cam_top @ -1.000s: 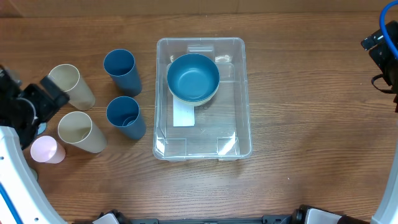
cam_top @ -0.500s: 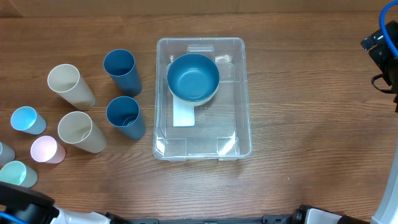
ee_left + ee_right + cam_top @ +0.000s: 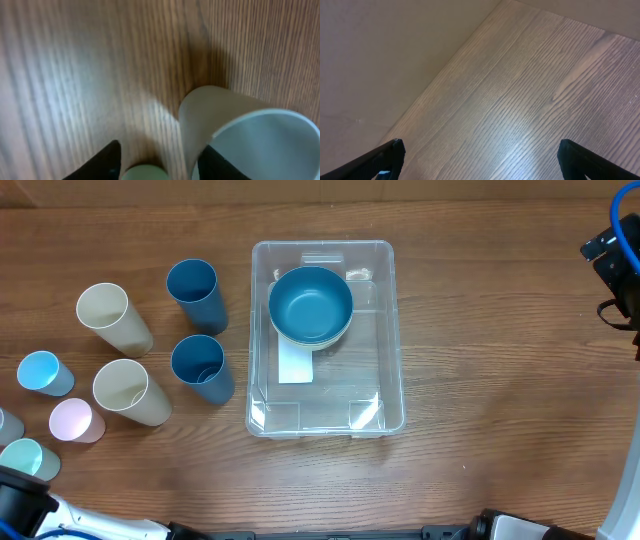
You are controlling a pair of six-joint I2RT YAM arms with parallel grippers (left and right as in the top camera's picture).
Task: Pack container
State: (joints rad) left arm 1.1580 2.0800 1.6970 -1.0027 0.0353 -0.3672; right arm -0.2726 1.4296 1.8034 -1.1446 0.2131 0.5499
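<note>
The clear container (image 3: 390, 395) sits mid-table in the overhead view, with a white label on its bottom. In its far end a blue bowl (image 3: 311, 302) is stacked on a cream bowl. My left gripper (image 3: 162, 146) hangs low over the table, half open and closing. A pale green round thing (image 3: 145, 173) lies between its fingers, with a gap on the right side. A pale cup (image 3: 240, 130) lies just in front of its right finger. Overhead, only part of the left arm (image 3: 20, 502) shows at the bottom-left corner. My right gripper (image 3: 480, 147) is wide open over bare wood.
Left of the container stand two dark blue cups (image 3: 193, 288) (image 3: 200, 366) and two cream cups (image 3: 112, 315) (image 3: 128, 390). Small light blue (image 3: 42, 372), pink (image 3: 74, 420) and mint (image 3: 25, 458) cups stand near the left edge. The right arm (image 3: 615, 260) sits at the right edge.
My left arm has left the cream cups and dropped to the bottom-left corner, uncovering the small light blue and mint cups. The right arm and the container have not moved.
</note>
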